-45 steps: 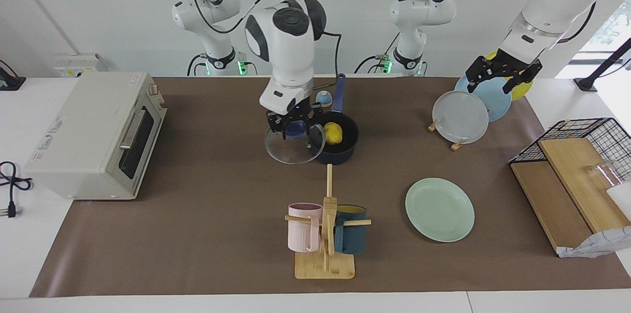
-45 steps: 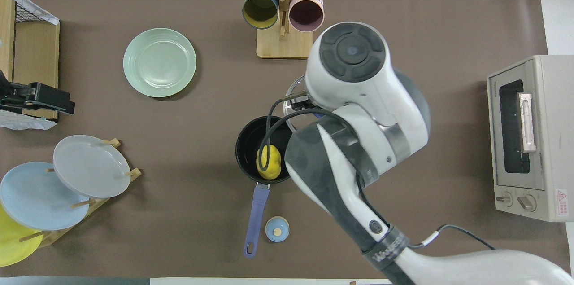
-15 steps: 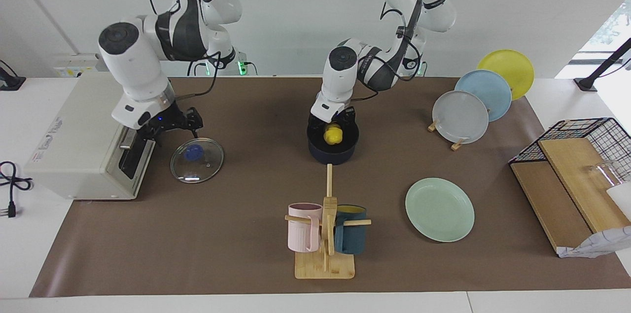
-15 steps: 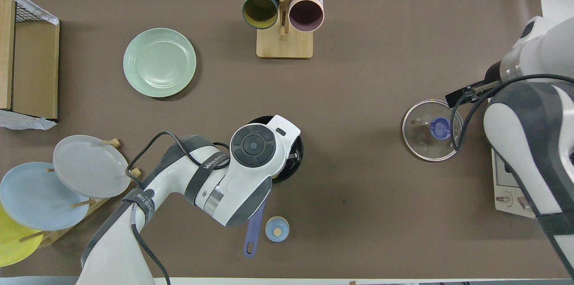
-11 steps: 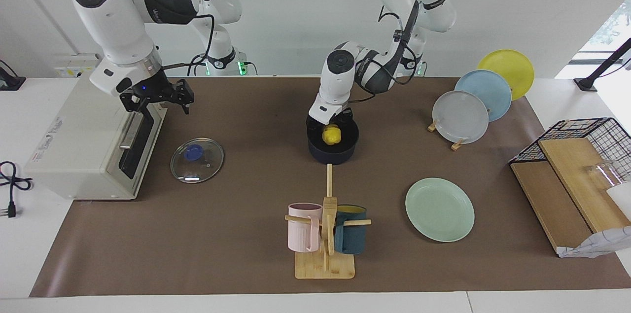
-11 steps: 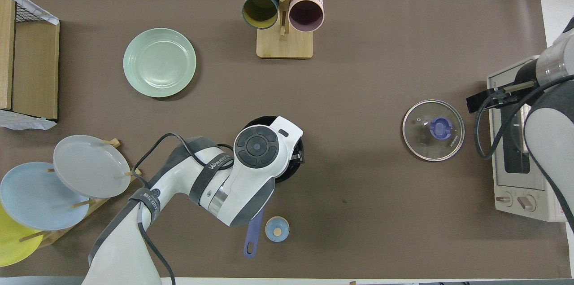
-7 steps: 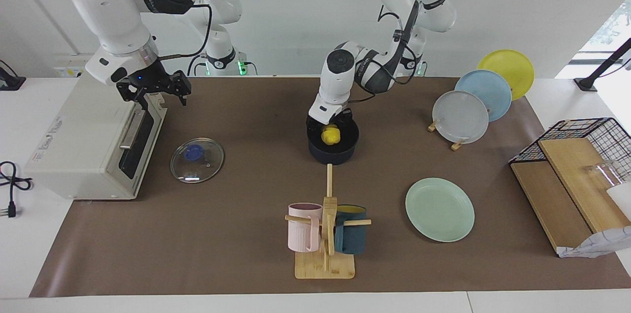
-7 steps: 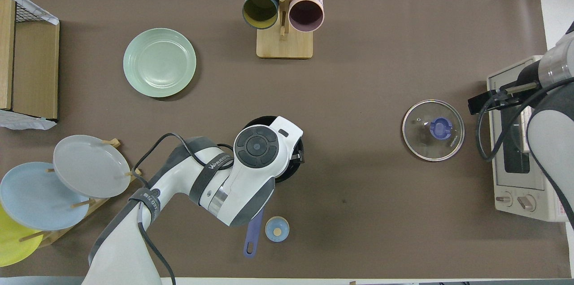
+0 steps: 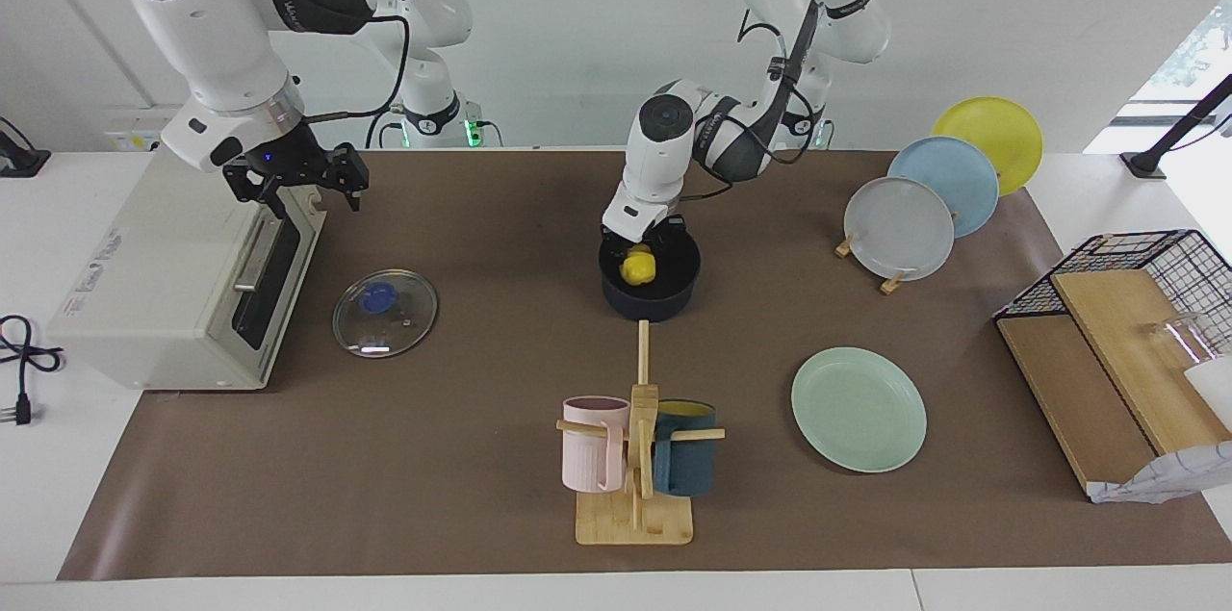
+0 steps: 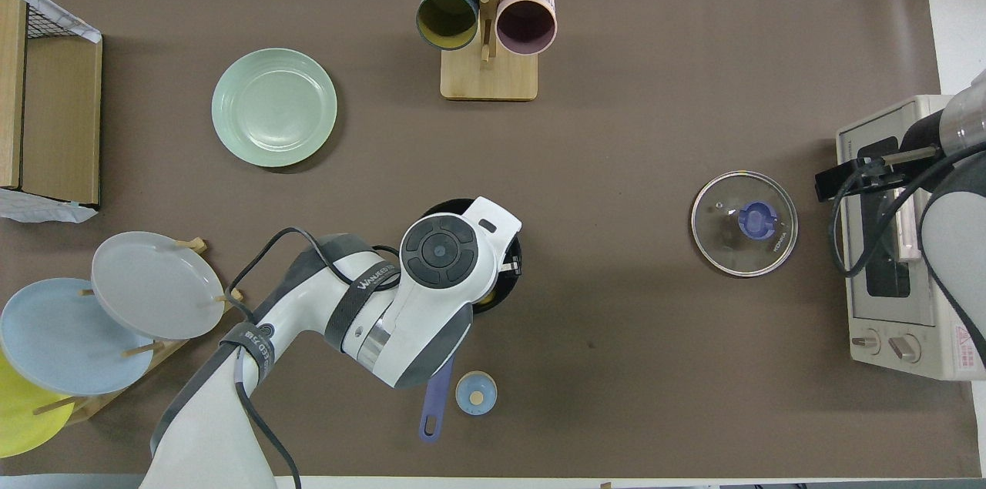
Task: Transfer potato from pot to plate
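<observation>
The yellow potato (image 9: 637,267) is inside the dark navy pot (image 9: 651,301), which stands mid-table near the robots. My left gripper (image 9: 640,248) reaches down into the pot and is closing around the potato, which sits low within the rim. In the overhead view my left wrist covers the potato and most of the pot (image 10: 437,206); its blue handle (image 10: 434,395) points toward the robots. The mint-green plate (image 9: 859,409) (image 10: 274,107) lies bare, farther from the robots, toward the left arm's end. My right gripper (image 9: 295,180) (image 10: 838,181) is open and empty over the toaster oven's front edge.
A glass lid (image 9: 385,313) lies beside the toaster oven (image 9: 164,265). A mug rack (image 9: 635,457) stands farther out than the pot. A rack of grey, blue and yellow plates (image 9: 905,228) and a wire basket (image 9: 1145,274) are at the left arm's end. A small blue cap (image 10: 475,393) lies beside the pot handle.
My right gripper left the lid on the table, rose and drew back over the toaster oven. My left gripper came into the pot, and the potato shifted slightly toward the right arm's end.
</observation>
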`<state>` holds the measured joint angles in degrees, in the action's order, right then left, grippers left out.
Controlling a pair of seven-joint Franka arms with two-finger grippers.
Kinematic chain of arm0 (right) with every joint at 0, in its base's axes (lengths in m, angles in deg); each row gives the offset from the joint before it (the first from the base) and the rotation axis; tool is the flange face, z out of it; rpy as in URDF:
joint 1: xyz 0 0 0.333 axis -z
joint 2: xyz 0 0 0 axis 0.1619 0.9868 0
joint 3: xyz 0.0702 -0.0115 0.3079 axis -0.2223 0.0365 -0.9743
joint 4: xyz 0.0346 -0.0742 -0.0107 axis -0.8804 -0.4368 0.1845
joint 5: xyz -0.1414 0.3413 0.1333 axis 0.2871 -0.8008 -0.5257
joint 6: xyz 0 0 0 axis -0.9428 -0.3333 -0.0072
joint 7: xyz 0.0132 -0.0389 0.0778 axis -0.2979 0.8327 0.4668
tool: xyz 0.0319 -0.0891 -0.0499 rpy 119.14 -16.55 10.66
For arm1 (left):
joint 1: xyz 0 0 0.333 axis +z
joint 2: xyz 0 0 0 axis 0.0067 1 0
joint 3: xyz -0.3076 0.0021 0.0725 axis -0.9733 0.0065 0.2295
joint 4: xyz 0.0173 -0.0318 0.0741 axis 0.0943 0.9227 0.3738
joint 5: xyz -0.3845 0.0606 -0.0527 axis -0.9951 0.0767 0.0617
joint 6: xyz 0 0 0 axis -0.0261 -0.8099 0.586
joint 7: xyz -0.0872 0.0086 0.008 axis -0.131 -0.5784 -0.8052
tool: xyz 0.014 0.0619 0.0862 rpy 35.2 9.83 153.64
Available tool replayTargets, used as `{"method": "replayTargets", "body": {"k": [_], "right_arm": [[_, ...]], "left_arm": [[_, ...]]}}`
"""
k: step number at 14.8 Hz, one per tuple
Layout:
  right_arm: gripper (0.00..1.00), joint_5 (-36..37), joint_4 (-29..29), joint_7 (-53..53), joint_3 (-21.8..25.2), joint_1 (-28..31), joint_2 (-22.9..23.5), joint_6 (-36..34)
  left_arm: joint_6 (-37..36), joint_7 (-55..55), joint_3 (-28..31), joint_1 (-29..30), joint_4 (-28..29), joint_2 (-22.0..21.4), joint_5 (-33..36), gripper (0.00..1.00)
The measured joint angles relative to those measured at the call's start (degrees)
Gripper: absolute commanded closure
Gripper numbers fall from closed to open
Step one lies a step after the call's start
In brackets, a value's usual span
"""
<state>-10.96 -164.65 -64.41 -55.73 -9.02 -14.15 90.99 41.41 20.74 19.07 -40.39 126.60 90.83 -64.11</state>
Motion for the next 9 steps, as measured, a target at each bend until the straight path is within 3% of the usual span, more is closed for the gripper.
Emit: {"method": "replayTargets", "body": {"k": [6,9], "right_arm": [[0.0,0.0,3.7,-1.0,0.0,-0.3,2.0,-3.0],[0.0,0.0,4.1,-1.1,0.0,-0.1,2.4,-3.0]], "left_arm": [[-5.2,-0.2,0.6,2.9,-3.5,-0.6,0.0,1.0],[-15.0,-0.7,0.6,5.1,-8.4,-4.0,0.0,1.0]]}}
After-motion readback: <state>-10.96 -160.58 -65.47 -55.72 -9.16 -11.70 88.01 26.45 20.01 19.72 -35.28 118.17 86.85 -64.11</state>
